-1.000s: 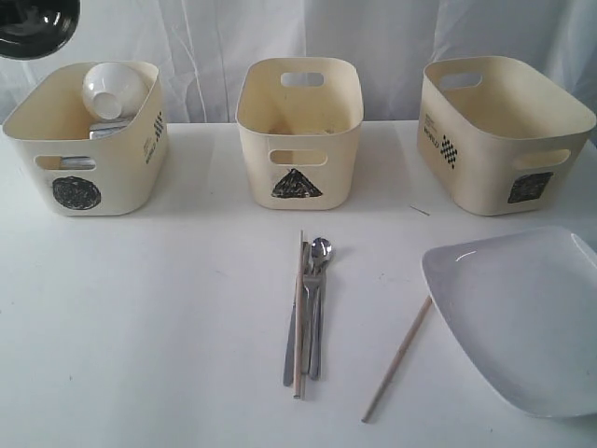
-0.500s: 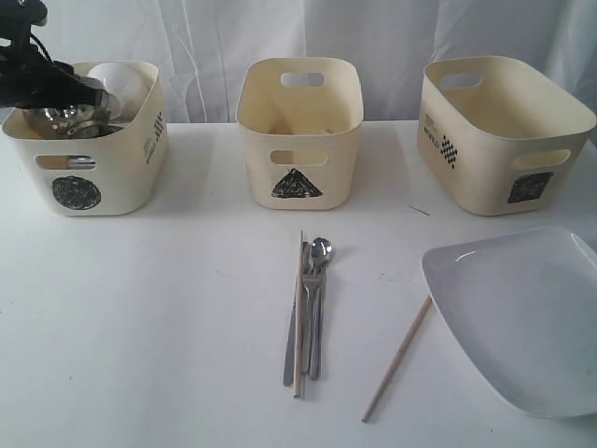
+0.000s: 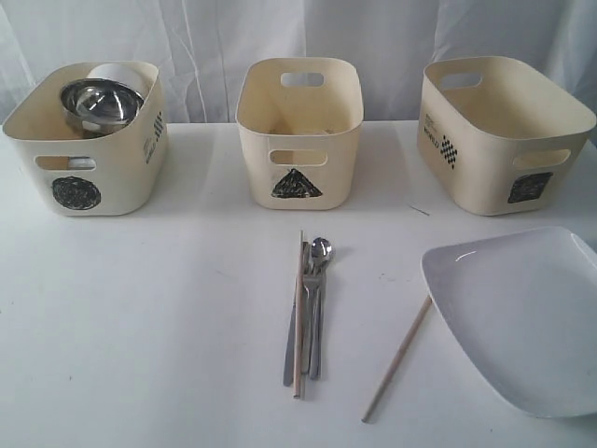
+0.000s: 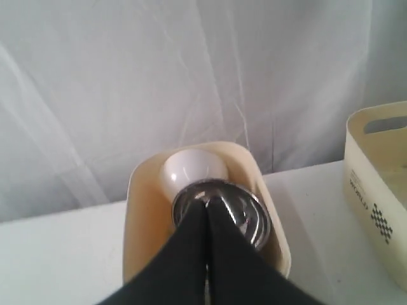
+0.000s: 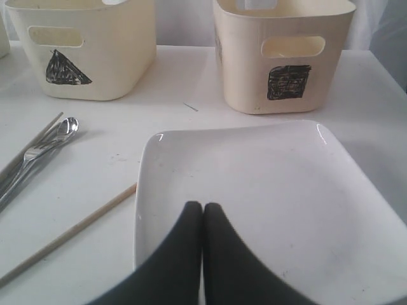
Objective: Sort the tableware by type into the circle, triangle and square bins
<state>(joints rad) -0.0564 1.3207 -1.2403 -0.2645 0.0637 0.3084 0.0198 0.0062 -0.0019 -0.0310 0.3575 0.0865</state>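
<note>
The steel bowl (image 3: 101,101) rests on top inside the circle bin (image 3: 103,173), with the white bowl (image 3: 121,73) behind it. No steel mug shows. In the left wrist view my left gripper (image 4: 206,200) is shut on nothing, up above the steel bowl (image 4: 245,216) and the white bowl (image 4: 194,171). Spoon (image 3: 321,250), fork (image 3: 312,303), knife (image 3: 290,350) and one chopstick (image 3: 298,317) lie bundled at the table's middle. The other chopstick (image 3: 398,357) lies beside the white plate (image 3: 522,317). My right gripper (image 5: 203,206) hangs shut and empty over the plate (image 5: 267,190).
The triangle bin (image 3: 298,149) stands at the back centre and the square bin (image 3: 494,149) at the back right, both showing nothing inside. A white curtain hangs behind the table. Neither arm appears in the exterior view.
My left arm brought the steel bowl down over the circle bin, let it go there, and drew back out of the exterior view. The cutlery, chopsticks and plate have not moved.
</note>
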